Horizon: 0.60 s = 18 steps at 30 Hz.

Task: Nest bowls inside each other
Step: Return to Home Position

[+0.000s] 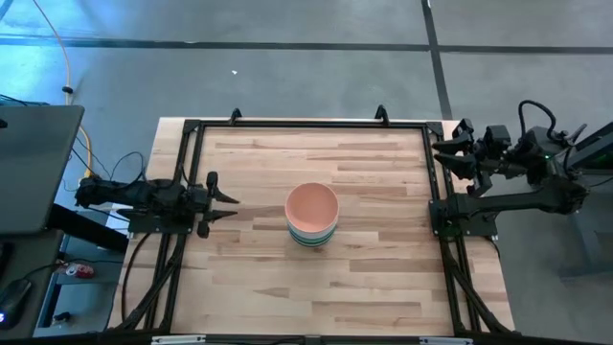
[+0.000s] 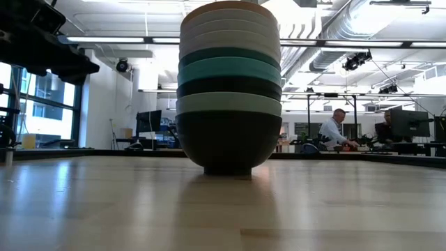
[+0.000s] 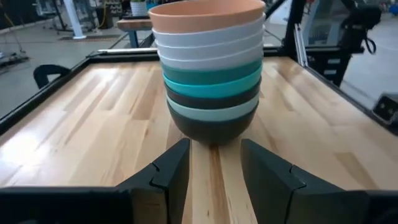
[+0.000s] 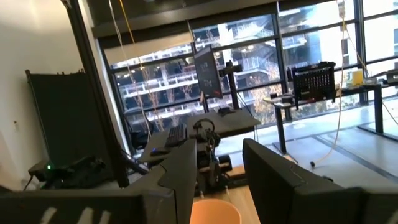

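imo the nested stack of smooth round bowls (image 1: 312,216), salmon-pink on top, sits mid-frame on the wooden tabletop (image 1: 259,278), so just park left gripper (image 1: 233,206) (mid-left) and right gripper (image 1: 439,153) (upper right), fingers spread empty, without clipping it.

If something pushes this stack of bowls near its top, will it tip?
Probably yes: the stack is tall and stands on the narrow foot of the black bowl. A low push would likely slide it; the table looks smooth.

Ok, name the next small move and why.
Probably draw the left tool back to rest: the bowls stand nested as one, salmon bowl on top; that tool is open, apart from them; the right tool waits beside the table.
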Each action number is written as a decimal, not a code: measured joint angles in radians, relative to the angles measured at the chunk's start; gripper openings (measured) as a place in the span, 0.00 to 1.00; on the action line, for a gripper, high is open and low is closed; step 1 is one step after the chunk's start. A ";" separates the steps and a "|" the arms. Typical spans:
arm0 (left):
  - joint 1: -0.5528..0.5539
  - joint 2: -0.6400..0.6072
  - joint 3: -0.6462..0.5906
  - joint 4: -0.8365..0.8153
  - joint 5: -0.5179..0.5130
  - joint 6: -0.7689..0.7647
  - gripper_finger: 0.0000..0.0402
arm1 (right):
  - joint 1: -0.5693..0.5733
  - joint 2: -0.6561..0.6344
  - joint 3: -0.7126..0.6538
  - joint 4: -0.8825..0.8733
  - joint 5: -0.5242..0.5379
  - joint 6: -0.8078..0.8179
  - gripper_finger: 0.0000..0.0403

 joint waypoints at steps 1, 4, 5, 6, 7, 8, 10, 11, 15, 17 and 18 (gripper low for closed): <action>0.000 0.000 0.000 0.005 -0.008 -0.013 0.33 | 0.000 0.000 0.000 -0.006 0.000 0.000 0.31; 0.000 0.000 0.000 0.009 -0.020 -0.030 0.33 | 0.000 0.000 0.000 -0.025 0.000 0.000 0.31; 0.000 0.000 0.000 0.009 -0.021 -0.030 0.33 | 0.000 0.000 0.000 -0.029 0.000 0.000 0.31; 0.000 0.000 0.000 0.009 -0.021 -0.030 0.33 | 0.000 0.000 0.000 -0.032 0.000 0.000 0.31; 0.000 0.000 0.000 0.009 -0.025 -0.031 0.33 | 0.000 0.000 0.000 -0.033 0.000 0.000 0.31; 0.000 0.000 0.000 0.008 -0.038 -0.033 0.33 | 0.000 0.000 0.000 -0.036 0.000 0.000 0.31; 0.000 0.000 0.000 0.008 -0.076 -0.052 0.33 | 0.000 0.000 0.000 -0.040 0.000 0.000 0.31; 0.000 0.000 0.000 0.008 -0.096 -0.061 0.33 | 0.000 0.000 0.000 -0.039 0.000 0.000 0.31; 0.000 0.000 0.000 0.007 -0.124 -0.083 0.33 | 0.000 0.000 0.000 -0.039 0.000 0.000 0.31; 0.000 0.000 0.000 0.007 -0.108 -0.083 0.33 | 0.000 0.000 0.000 -0.039 0.000 0.000 0.31; 0.000 0.000 0.000 0.007 -0.088 -0.083 0.33 | 0.000 0.000 0.000 -0.039 0.000 0.000 0.31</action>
